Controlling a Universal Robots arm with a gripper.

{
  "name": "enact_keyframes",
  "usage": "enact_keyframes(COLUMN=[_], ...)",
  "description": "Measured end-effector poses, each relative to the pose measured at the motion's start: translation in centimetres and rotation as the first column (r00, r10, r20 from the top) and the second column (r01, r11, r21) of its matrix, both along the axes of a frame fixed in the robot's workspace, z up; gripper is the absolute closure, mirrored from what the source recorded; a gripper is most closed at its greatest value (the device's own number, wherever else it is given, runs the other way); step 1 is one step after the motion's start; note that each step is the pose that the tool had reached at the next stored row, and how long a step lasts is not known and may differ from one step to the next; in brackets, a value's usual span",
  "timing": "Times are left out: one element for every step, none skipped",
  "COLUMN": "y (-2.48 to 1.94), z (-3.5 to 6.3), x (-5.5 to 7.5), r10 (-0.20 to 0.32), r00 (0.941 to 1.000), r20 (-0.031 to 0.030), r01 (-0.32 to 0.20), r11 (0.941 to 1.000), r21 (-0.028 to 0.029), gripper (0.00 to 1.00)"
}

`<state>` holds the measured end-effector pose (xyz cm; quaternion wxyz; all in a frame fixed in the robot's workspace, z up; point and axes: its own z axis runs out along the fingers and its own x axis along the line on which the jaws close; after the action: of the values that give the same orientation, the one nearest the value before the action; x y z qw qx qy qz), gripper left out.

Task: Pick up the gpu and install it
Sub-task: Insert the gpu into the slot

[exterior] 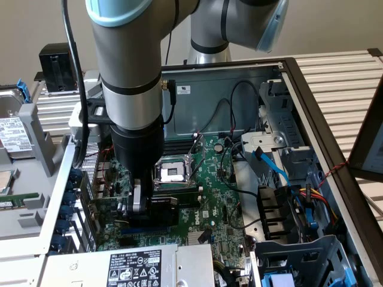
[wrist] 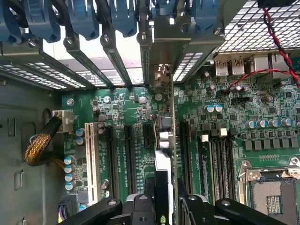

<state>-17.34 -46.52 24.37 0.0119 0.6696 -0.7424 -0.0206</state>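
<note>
Ext. view: end effector [exterior: 142, 209] is reaching down into the open case [exterior: 311, 101] and is gripping the gpu [exterior: 163, 204], fingers closed w/ the card pinched between them. Gpu is sitting right at the end effector, low over the motherboard [exterior: 221, 197], w/ the CPU socket [exterior: 170, 173] just beyond it. Can't tell from here whether its edge is touching the board. Card is showing a black shroud w/ faint pale lettering, green board barely peeking out. Wrist view: end effector [wrist: 164, 204] is clamping the gpu [wrist: 164, 140] from both sides. Card is appearing edge-on, so its long axis is running straight out from the fingers [wrist: 140, 208] toward the case's slot openings, where the silver bracket [wrist: 161, 77] is lining up w/ one opening beside the blue latches [wrist: 126, 18]. Key relation: card is standing on edge, parallel to the black expansion slots [wrist: 129, 159], and is hanging approx. between two of them. Can't tell whether the connector is already in a slot or just above one. Looks-wise it's showing a thin green pcb edge, silver parts along it, and black shroud nearest the fingers.
</note>
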Motion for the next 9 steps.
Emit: enact_keyframes(y=[0.00, 0.00, 0.00, 0.01, 0.00, 0.00, 0.00, -0.03, -0.09], z=[0.00, 0.00, 0.00, 0.04, 0.13, 0.25, 0.34, 0.35, 0.35], x=[0.00, 0.00, 0.00, 0.00, 0.00, 0.00, 0.00, 0.01, 0.05], r10=[0.000, 0.000, 0.000, 0.000, 0.000, 0.000, 0.000, 0.000, 0.000], r00=[1.0000, 1.0000, 1.0000, 1.0000, 1.0000, 1.0000, 1.0000, 1.0000, 1.0000], r20=[0.0000, 0.0001, 0.0001, 0.0001, 0.0000, 0.0002, 0.0001, 0.0001, 0.0002], r01=[0.000, 0.000, 0.000, 0.000, 0.000, 0.000, 0.000, 0.000, 0.000], r11=[1.0000, 1.0000, 1.0000, 1.0000, 1.0000, 1.0000, 1.0000, 1.0000, 1.0000], r21=[0.0000, 0.0000, 0.0001, 0.0001, -0.0001, 0.0001, 0.0002, 0.0007, 0.0013], gripper=[0.73, 0.73, 0.73, 0.73, 0.73, 0.73, 0.73, 0.73, 0.73])
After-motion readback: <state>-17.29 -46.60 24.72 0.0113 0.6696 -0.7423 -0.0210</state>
